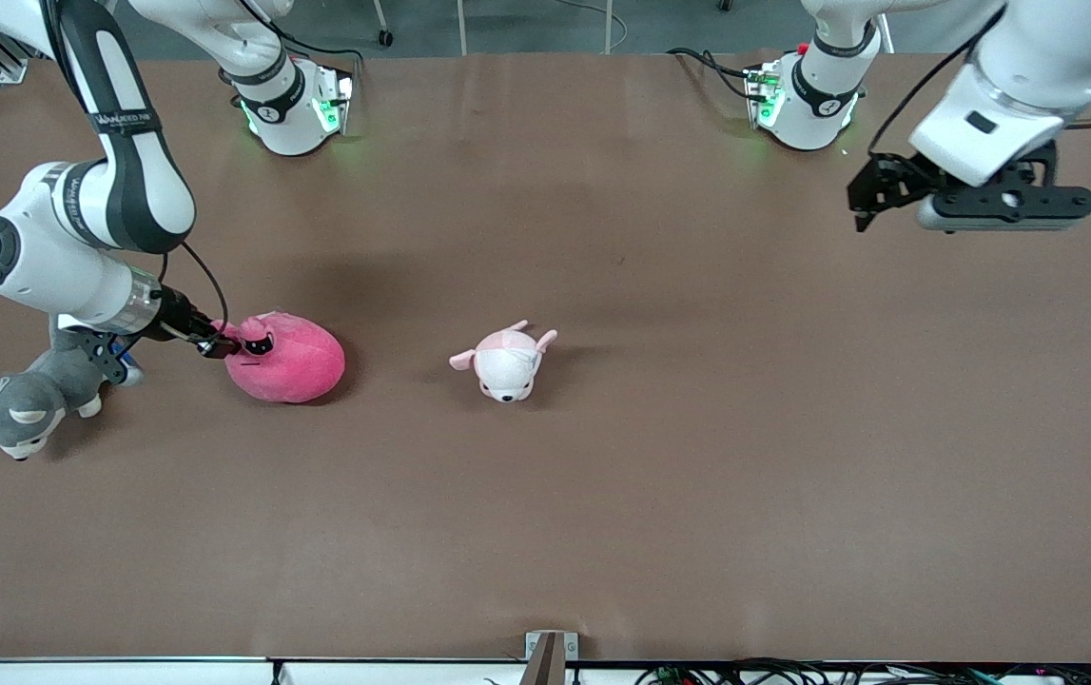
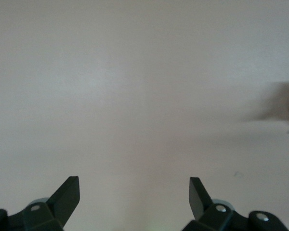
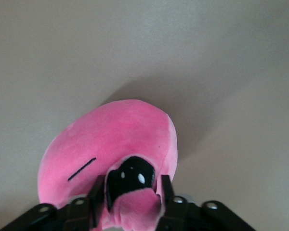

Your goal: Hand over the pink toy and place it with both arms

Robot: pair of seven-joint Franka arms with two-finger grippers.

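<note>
The right gripper (image 1: 222, 344) is opening on the round hot-pink plush toy (image 1: 290, 360) at its bulging dark eye. It looks soft and light, so a fold-deep pinch should carry it. The left gripper (image 2: 134, 192) moves, spread apart, over bare bench (image 1: 697, 476).

A robotics lab: two bench-mounted arms (image 1: 79, 238) over a brown-covered table (image 1: 659, 495), cables (image 1: 792, 674) trailing.

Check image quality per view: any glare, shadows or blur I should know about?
Front view: even light, no glare; soft shadows beside the pink toy and white puppy; green base LEDs tint the table. Left wrist view: open left pincer over bare table, faint shadow streak near the edge. Right wrist view: right pincer opening at the toy's eye bulge, sharp enough, broad shadow under the plush.
</note>
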